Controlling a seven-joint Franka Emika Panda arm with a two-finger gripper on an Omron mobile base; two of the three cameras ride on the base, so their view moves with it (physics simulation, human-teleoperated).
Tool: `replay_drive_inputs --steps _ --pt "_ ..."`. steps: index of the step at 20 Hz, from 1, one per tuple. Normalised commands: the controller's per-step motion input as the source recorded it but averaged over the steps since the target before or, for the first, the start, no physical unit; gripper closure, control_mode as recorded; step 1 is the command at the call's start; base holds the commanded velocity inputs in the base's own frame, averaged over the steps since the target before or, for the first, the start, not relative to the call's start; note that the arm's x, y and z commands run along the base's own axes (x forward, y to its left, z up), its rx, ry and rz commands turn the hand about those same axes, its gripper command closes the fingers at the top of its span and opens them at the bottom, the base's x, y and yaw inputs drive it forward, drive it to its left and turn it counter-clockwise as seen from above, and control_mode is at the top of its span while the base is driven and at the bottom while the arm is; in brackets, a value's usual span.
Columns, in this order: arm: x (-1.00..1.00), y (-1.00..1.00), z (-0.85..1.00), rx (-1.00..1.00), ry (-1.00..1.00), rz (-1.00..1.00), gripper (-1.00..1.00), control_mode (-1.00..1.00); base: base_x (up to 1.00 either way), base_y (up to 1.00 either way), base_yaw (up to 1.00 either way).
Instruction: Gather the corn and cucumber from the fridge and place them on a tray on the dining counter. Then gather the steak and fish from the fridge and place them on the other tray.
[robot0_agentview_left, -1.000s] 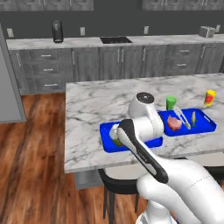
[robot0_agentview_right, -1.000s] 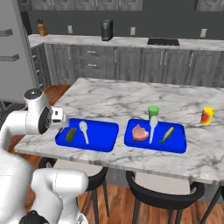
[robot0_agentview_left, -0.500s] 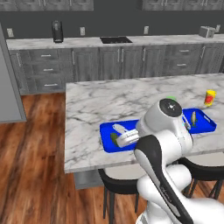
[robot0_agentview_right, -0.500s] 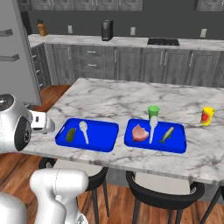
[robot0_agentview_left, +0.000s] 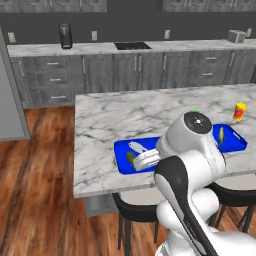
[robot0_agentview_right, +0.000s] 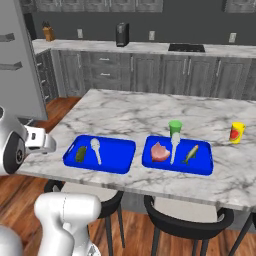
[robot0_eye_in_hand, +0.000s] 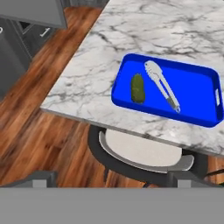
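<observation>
Left base view: our claw (robot0_agentview_left: 146, 160), spread and empty, hangs short of the near tray (robot0_agentview_left: 121, 153); the cucumber (robot0_agentview_left: 131, 158) lies on that tray.

Right base view: 2 trays; the cucumber (robot0_agentview_right: 81, 153) and tongs (robot0_agentview_right: 95, 150) share one, steak (robot0_agentview_right: 160, 151) and fish (robot0_agentview_right: 190, 154) the other (robot0_agentview_right: 202, 167), farther off.

Hand view: the cucumber (robot0_eye_in_hand: 137, 88) lies ahead, long axis pointing away from us; the corn is on neither tray.

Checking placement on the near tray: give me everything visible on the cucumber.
The cucumber is a small, dark olive-green stubby cylinder with rounded ends and a dull, slightly mottled skin. It lies flat on the floor of the blue tray at the tray's end nearest the counter's corner, beside a pair of pale tongs but apart from them. It rests clear of the rim, and nothing grips it. From the right base view it shows as a dark oblong.
</observation>
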Motion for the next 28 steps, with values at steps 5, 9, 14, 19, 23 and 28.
replay_drive_inputs --steps 5,9,14,19,23,28 --pt "0.0 0.1 -0.07 0.0 0.0 0.0 -1.0 1.0 0.05 0.73 0.06" --pt "0.0 0.0 0.0 0.0 0.0 0.0 -1.0 1.0 0.06 1.0 0.05" --pt "0.0 0.0 0.0 0.0 0.0 0.0 -1.0 1.0 0.02 1.0 0.03" --pt "0.0 0.0 0.0 0.0 0.0 0.0 -1.0 1.0 0.36 0.96 0.08" --pt "0.0 0.0 0.0 0.0 0.0 0.0 -1.0 1.0 0.89 0.68 0.25" --pt "0.0 0.0 0.0 0.0 0.0 0.0 -1.0 1.0 0.7 0.67 0.33"
